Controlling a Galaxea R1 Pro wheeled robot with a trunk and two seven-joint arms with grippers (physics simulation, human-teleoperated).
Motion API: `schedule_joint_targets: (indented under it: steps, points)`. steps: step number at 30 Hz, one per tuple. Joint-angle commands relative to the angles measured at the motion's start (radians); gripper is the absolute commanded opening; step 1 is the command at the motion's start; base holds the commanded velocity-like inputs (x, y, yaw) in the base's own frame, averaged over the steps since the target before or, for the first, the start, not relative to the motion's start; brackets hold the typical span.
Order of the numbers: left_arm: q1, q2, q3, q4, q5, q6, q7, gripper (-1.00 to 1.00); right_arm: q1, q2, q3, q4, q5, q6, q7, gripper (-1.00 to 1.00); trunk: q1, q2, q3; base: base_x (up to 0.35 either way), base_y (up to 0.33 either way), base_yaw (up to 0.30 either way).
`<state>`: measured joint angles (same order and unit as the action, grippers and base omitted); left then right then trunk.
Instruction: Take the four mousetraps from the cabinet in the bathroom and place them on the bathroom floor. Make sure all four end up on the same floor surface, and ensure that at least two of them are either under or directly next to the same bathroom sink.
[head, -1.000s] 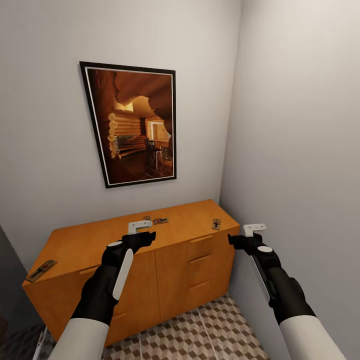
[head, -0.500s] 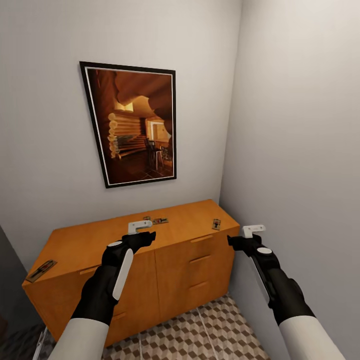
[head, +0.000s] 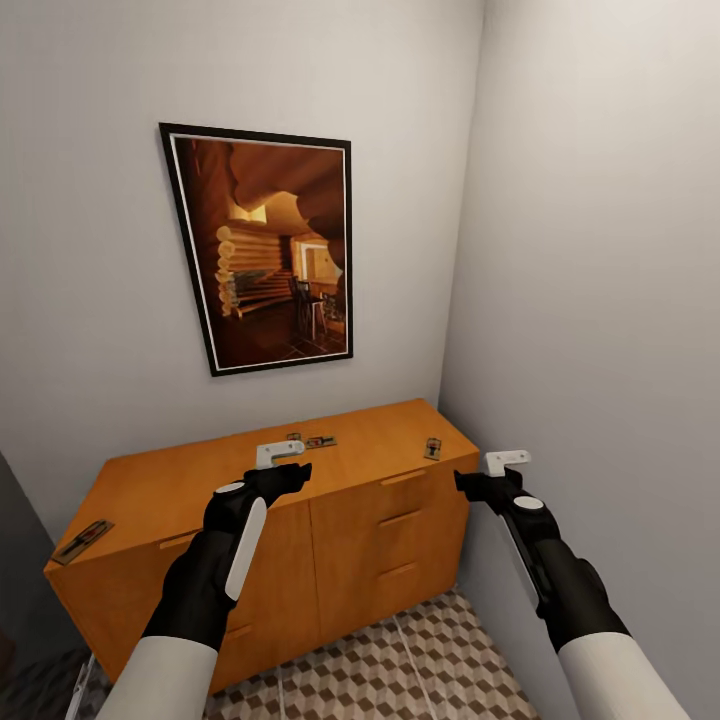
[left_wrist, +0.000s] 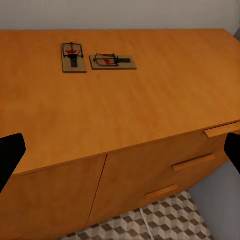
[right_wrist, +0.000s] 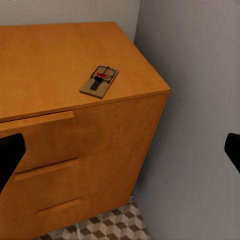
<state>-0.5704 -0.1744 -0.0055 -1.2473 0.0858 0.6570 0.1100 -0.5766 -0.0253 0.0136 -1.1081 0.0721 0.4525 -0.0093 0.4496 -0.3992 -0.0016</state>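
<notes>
Mousetraps (head: 321, 441) lie on the cabinet (head: 200, 475) top, under a framed picture (head: 272, 248). Both the left gripper (head: 279, 453) and right gripper (head: 508, 459) hover before the cabinet, spread wide and empty.

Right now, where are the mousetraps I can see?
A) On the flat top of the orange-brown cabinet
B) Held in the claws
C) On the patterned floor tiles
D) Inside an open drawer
A: the mousetraps lie flat on the cabinet top, two side by side in the left wrist view, and both claws are open and empty.

You have a black-framed picture (head: 268, 247) of a log interior hanging on the grey wall (head: 90, 250); a side wall (head: 600, 250) adjoins.
</notes>
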Motion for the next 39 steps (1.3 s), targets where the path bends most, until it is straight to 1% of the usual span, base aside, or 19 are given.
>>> schedule_joint_targets:
  steps: [1,6,10,31,33,35,36,39]
  points:
    - [0.000,0.000,-0.001,-0.001,0.009,0.004,0.008,1.00,0.000,0.000,0.001,-0.001,0.007,0.003,-0.001,1.00,0.000,-0.001,0.000,0.000,0.000,0.000]
    - [0.000,0.000,-0.001,0.000,0.008,0.004,0.011,1.00,0.000,0.000,0.001,0.001,0.008,-0.007,0.001,1.00,0.000,-0.001,0.000,0.017,-0.007,0.000]
    - [0.000,0.000,-0.001,0.000,0.007,0.005,0.013,1.00,0.000,-0.001,0.002,0.003,0.008,-0.010,0.001,1.00,0.000,-0.001,0.000,0.170,-0.107,0.000]
    - [0.000,0.000,-0.001,0.000,0.007,0.006,0.013,1.00,0.000,0.001,0.007,0.027,0.002,-0.004,0.006,1.00,0.000,-0.001,0.000,0.280,-0.115,0.000]
    - [0.000,0.000,-0.001,0.000,0.007,0.006,0.013,1.00,0.000,0.002,0.013,0.028,-0.008,-0.002,0.009,1.00,0.000,-0.001,0.000,0.132,-0.041,0.000]
    - [0.000,0.000,-0.001,0.000,0.007,0.006,0.012,1.00,0.000,0.003,0.026,0.029,-0.027,0.002,0.024,1.00,0.000,-0.001,0.000,0.084,-0.026,0.000]
    - [0.000,0.000,-0.001,0.000,0.007,0.006,0.012,1.00,0.000,0.003,0.045,0.030,-0.054,0.007,0.054,1.00,0.000,-0.001,0.000,0.048,-0.015,0.000]
    - [0.000,0.000,-0.002,0.001,0.008,0.005,0.012,1.00,0.000,0.003,0.080,0.031,-0.099,0.017,0.114,1.00,0.000,-0.001,0.000,0.031,-0.010,0.000]
